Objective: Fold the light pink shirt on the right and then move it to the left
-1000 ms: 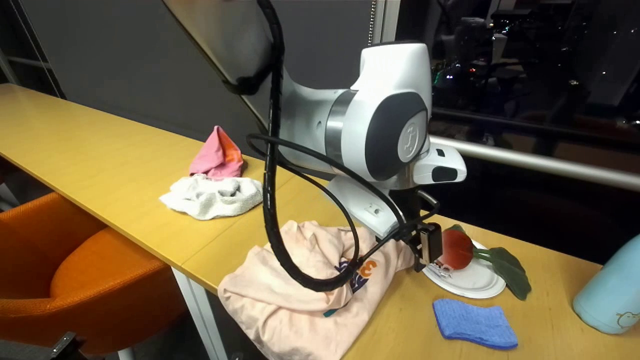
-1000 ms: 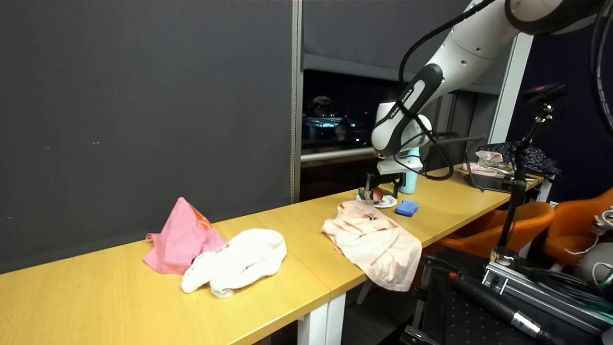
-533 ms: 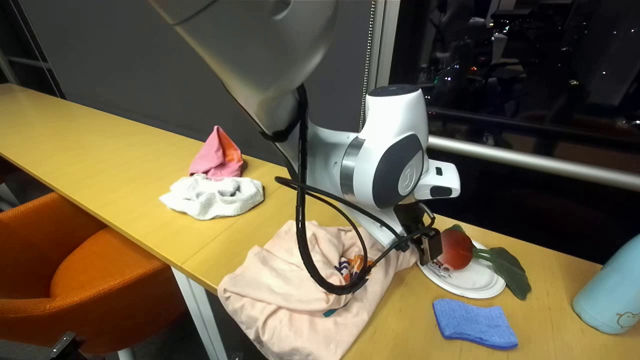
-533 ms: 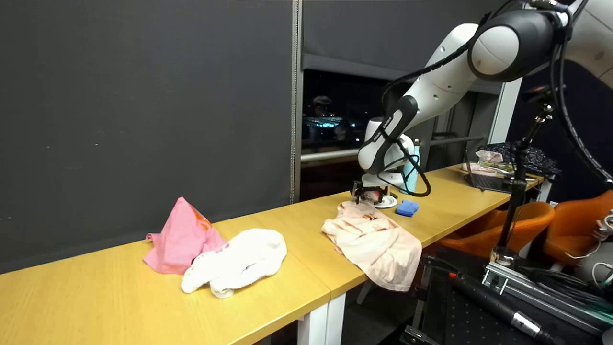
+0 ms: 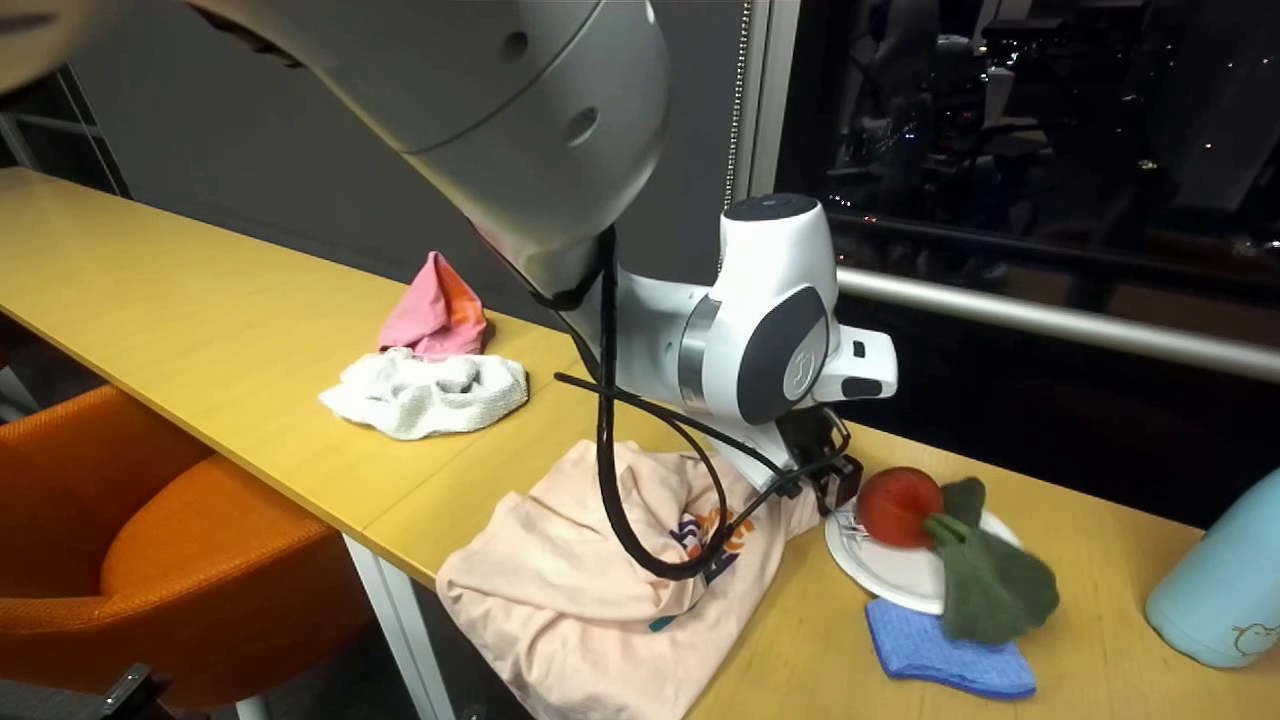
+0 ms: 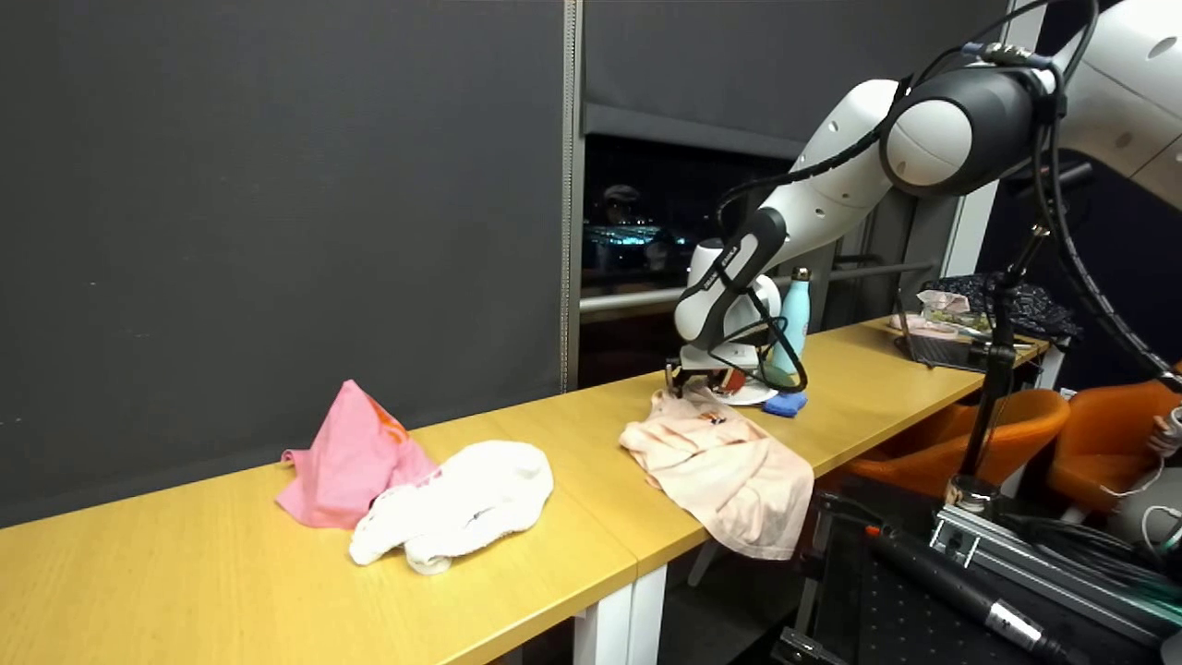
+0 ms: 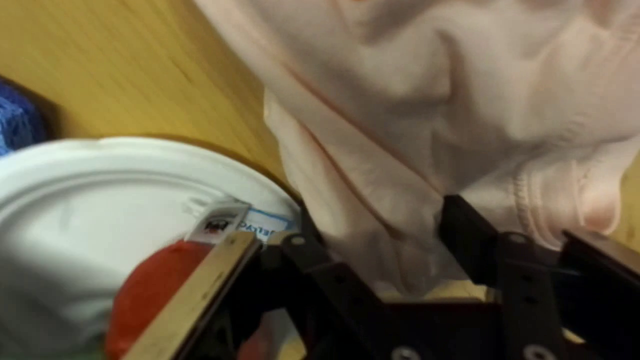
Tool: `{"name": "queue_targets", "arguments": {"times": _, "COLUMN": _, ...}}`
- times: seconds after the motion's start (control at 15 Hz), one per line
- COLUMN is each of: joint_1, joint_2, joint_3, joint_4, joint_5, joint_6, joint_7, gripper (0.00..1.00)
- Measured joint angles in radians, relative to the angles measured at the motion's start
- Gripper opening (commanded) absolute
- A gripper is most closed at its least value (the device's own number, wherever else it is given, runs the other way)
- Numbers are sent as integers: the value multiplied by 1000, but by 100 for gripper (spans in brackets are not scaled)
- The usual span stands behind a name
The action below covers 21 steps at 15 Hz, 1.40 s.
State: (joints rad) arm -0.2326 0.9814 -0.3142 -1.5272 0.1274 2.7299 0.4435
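OK so the shirt (image 5: 590,600) was lying rumpled on the table (image 5: 200,270), right up next to the plate (image 5: 890,580). Its end nearest the plate was all crumpled, and the end away from the plate drooped over the table edge in both exterior views. You could make out some orange and dark purple print on it, plus a scrap of teal, with the black cable (image 5: 607,400) looping across in front.

The arm (image 5: 765,320) was reaching down at the plate end of the shirt. In the wrist view the gripper (image 7: 380,222) had its jaws standing well apart, one finger right by the plate's rim and the other on the side away from it, with a bunched fold of shirt between the two. Whether either tip actually touched fabric, I couldn't tell.

On the plate sat a red round thing (image 5: 900,507) with a little printed tag (image 7: 218,224). Its green leaves (image 5: 995,590) stuck out past the plate's rim and overlapped the blue cloth (image 5: 925,660), which lay just beside the plate. The bottle (image 5: 1225,590) stood on the opposite side of the plate from the shirt. Well apart from the plate, out beyond the shirt, the white cloth (image 5: 430,395) lay touching the peaked pink cloth (image 5: 430,315).
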Motion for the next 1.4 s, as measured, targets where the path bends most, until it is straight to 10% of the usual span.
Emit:
{"name": "queue_targets", "arguments": {"times": 0.33, "joint_1": -2, "joint_2": -7, "joint_3": 0, "joint_4": 13, "joint_5": 11, "joint_6": 3, "joint_7": 0, "gripper": 0}}
{"name": "queue_targets", "arguments": {"times": 1.4, "joint_1": -37, "joint_2": -136, "joint_3": -49, "joint_4": 87, "joint_5": 20, "joint_6": -32, "joint_7": -1, "gripper": 1}}
